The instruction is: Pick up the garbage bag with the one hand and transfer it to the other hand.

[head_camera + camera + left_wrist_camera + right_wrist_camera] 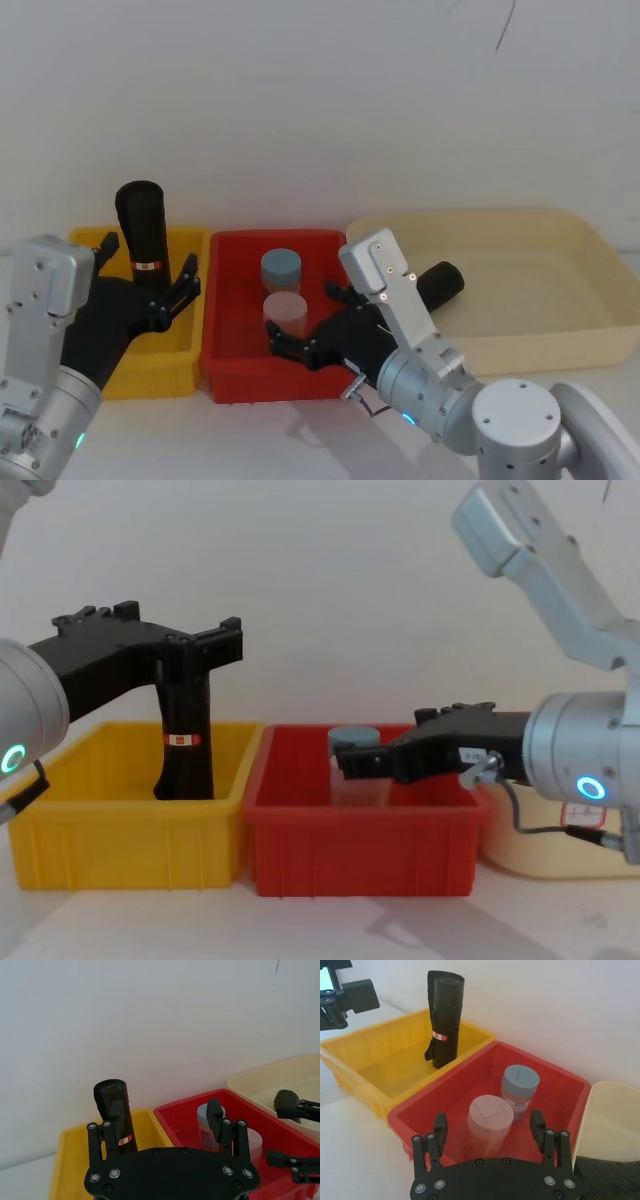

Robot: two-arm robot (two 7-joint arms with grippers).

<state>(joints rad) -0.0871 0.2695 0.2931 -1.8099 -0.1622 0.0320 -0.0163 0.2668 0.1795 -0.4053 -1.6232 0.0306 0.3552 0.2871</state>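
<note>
Fingers spread and empty on left gripper (150,272) and right gripper (305,320). Garbage bag (443,281) lies in beige bin (590,300), behind right fingers. Centre fingers across it before closing; avoid labelled roll (142,232).

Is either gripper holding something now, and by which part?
Nothing is held. The left gripper is open near the red-labelled black roll; the right gripper is open above the red plastic bin.

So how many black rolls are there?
2: one with a red label stands upright in the yellow bin; a plain one lies in the cream bin, partly hidden behind the right arm.
</note>
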